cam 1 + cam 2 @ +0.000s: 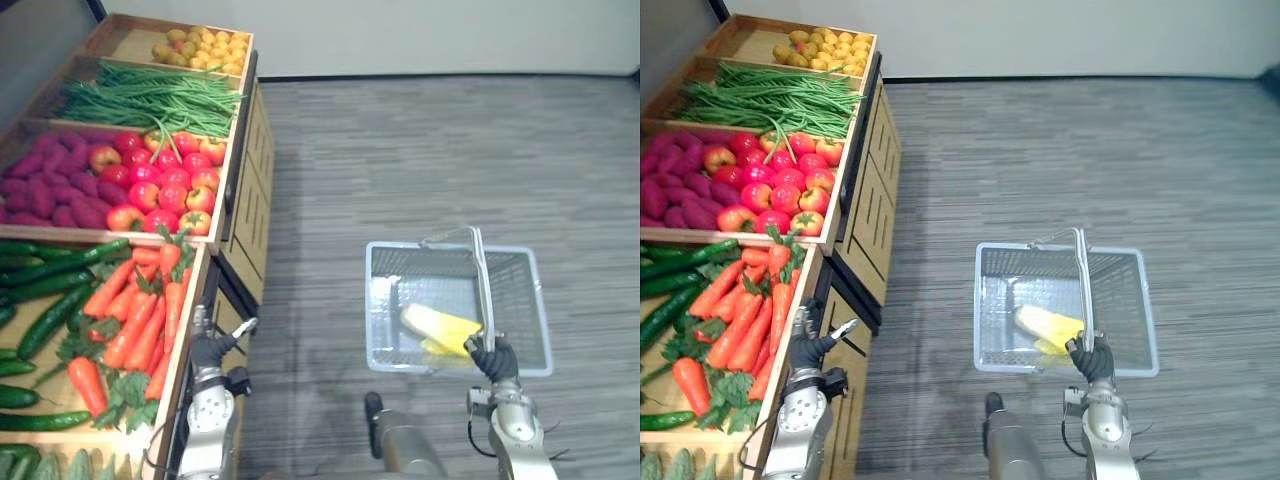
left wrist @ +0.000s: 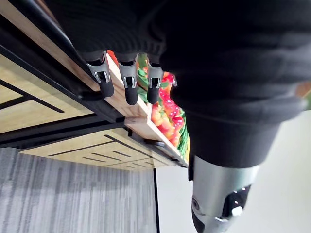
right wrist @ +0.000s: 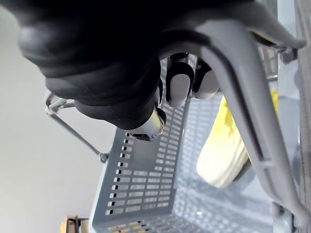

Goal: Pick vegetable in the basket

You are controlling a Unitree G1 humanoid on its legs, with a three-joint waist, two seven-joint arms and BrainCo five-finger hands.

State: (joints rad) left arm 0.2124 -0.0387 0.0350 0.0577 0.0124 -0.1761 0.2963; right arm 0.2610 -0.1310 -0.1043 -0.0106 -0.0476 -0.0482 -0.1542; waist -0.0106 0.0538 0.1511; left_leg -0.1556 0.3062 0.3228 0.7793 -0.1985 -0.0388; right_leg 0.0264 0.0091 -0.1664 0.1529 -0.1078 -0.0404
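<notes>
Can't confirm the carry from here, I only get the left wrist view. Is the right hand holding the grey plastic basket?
Observer: Yes, the right hand is curled round the handle of the grey perforated plastic basket.
Operator: Anything inside?
Observer: One white-and-yellow napa cabbage lies on the bottom.
Operator: Which crate is my left hand at?
Observer: The left hand is by the front rim of the wooden crate holding orange carrots.
</notes>
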